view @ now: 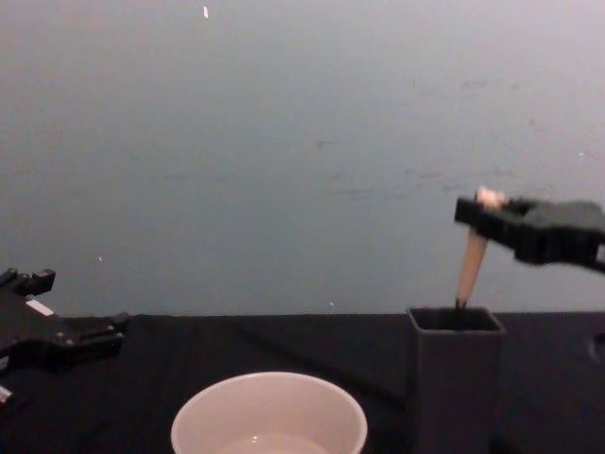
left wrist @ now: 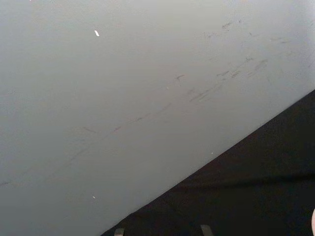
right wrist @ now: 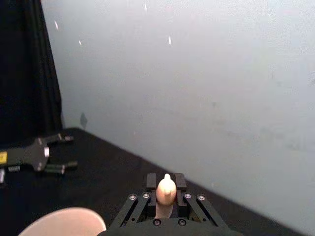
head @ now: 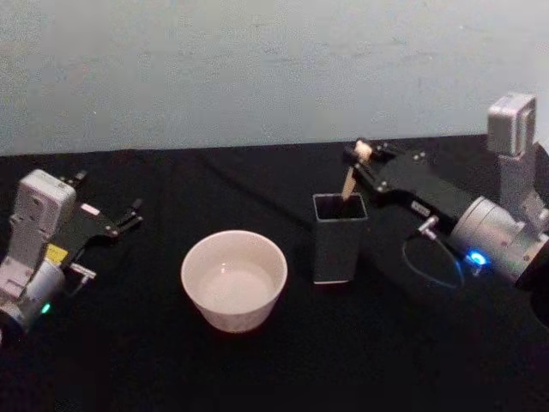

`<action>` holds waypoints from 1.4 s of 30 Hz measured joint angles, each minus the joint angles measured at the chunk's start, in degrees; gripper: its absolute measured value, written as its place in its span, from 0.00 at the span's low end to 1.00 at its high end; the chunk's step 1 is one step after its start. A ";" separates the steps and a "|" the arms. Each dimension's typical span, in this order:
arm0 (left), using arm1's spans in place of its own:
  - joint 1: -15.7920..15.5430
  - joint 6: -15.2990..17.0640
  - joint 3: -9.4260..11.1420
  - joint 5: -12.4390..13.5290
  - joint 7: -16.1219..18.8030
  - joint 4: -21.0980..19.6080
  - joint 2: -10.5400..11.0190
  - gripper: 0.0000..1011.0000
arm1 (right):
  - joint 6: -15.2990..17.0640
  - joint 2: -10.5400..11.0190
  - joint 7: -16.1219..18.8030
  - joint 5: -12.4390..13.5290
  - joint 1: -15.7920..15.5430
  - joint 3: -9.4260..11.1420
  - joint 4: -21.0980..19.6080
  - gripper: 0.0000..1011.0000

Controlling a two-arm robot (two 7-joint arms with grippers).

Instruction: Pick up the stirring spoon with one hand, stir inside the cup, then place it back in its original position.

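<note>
In dark grey holder (head: 339, 242): stirring spoon (head: 347, 184), lower end down inside, bowl hidden, handle tilted w/ top leaning toward robot's right. Bear-head top pinched tight in R gripper (head: 361, 154), well above holder's rim. From R wrist cam, a beige knob poking up betw. the two clamped fingers (right wrist: 151, 182). Holder upright on black table (head: 283, 369), just right of cream cup (head: 233, 279), not touching it. Cup upright, mouth open to head cam.

R arm reaching in from right edge, forearm slanting over table toward holder, gripper approx. level, blue light (head: 476, 257) at wrist. L gripper (head: 129, 215) parked far left, well apart from cup, low over table, fingers spread, holding nothing. Green light (head: 45, 307) on L arm.

Labels: yellow sticker (head: 56, 255) on L arm, white tag (head: 88, 209) on L gripper, small white label (head: 420, 209) on R gripper. Print on all three too small to read.
</note>
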 joint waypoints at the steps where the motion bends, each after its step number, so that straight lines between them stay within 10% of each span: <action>1: 0.00 0.00 0.00 0.00 0.00 0.00 0.00 0.99 | -0.27 0.06 0.17 0.14 0.03 0.19 -0.26 0.21; 21: 0.00 0.00 0.00 0.00 0.00 0.00 0.00 0.99 | -4.97 -2.00 1.92 1.72 3.60 1.32 -1.31 0.21; 42: 0.00 0.00 0.00 0.00 0.00 0.00 0.00 0.99 | -10.85 -6.02 9.39 -2.02 6.12 -8.22 5.03 0.21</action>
